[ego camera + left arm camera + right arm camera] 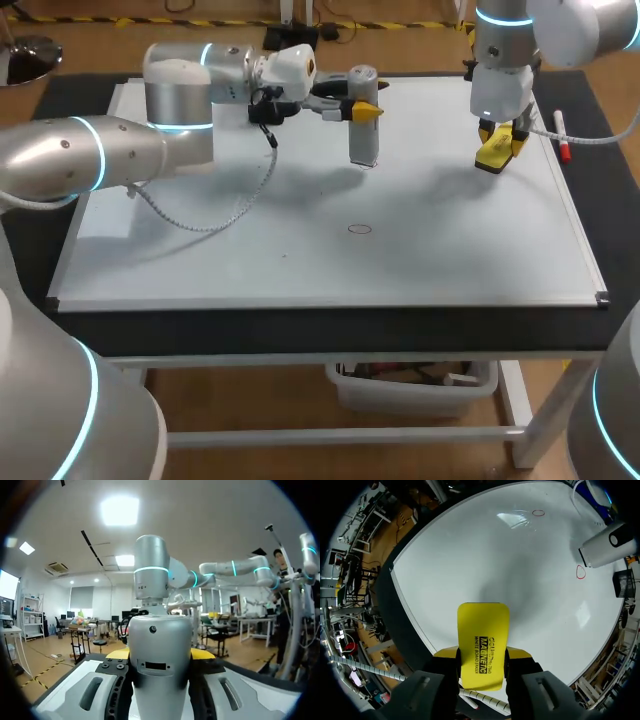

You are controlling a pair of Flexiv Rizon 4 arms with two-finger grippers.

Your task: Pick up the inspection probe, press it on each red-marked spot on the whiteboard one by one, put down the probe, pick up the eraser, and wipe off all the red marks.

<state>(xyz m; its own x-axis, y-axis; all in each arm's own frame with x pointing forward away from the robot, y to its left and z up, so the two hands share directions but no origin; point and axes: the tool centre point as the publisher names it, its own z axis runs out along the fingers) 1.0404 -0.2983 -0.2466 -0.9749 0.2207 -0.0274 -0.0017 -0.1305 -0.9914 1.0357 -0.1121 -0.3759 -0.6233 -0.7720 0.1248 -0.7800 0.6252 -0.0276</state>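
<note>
The whiteboard [450, 240] covers the table. My left gripper [362, 108] is shut on the silver cylindrical probe [364, 135], which stands upright with its lower end held above the board at the back middle. In the left wrist view the probe [160, 665] fills the gap between the fingers of the left gripper [160, 655]. One red ring [359, 229] lies nearer the front. My right gripper [497, 140] is shut on the yellow eraser [493, 155], low over the board's back right. The right wrist view shows the eraser [483, 645], two red rings [538, 513] [580, 571] and the probe [605, 545].
A red-capped marker pen [562, 135] lies along the board's right rim, just beside my right arm. The left arm's white cable [215, 215] droops over the board's left part.
</note>
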